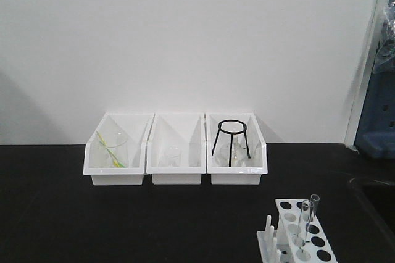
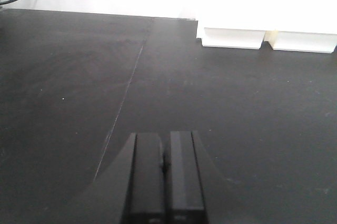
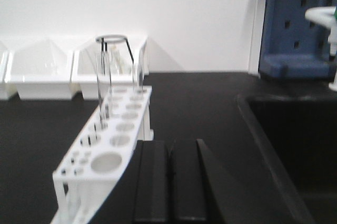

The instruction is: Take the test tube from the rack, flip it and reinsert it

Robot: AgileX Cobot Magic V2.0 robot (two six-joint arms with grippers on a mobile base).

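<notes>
The table under me is matt black, with a fine seam running across it; along the white wall stand 3 bins of glossy white plastic, open-topped with sloped fronts. The left bin holds clear glassware with a thin yellow-green rod leaning in it; the middle one holds a small clear beaker; the right one holds a black wire tripod, a ring on slim legs.

The rack is white moulded plastic, at the table's front right, just beside my right gripper; its flat top plate has 2 rows of round holes, and rounded upright pegs stand along its left side. 2 tubes of thin clear glass stand in its holes, both taller than the rack; the near tube and the far tube sit in different holes, close together on the plate. I cannot tell which end of either is up.

To the right is a dark sunken basin with a raised edge; behind it, a blue perforated panel.

My left gripper is flat, black and square-edged, over bare table; its jaws are pressed together and hold nothing. My right jaws are likewise pressed together, empty; their left side looks to overlap the rack's near corner, but I cannot tell whether they touch.
</notes>
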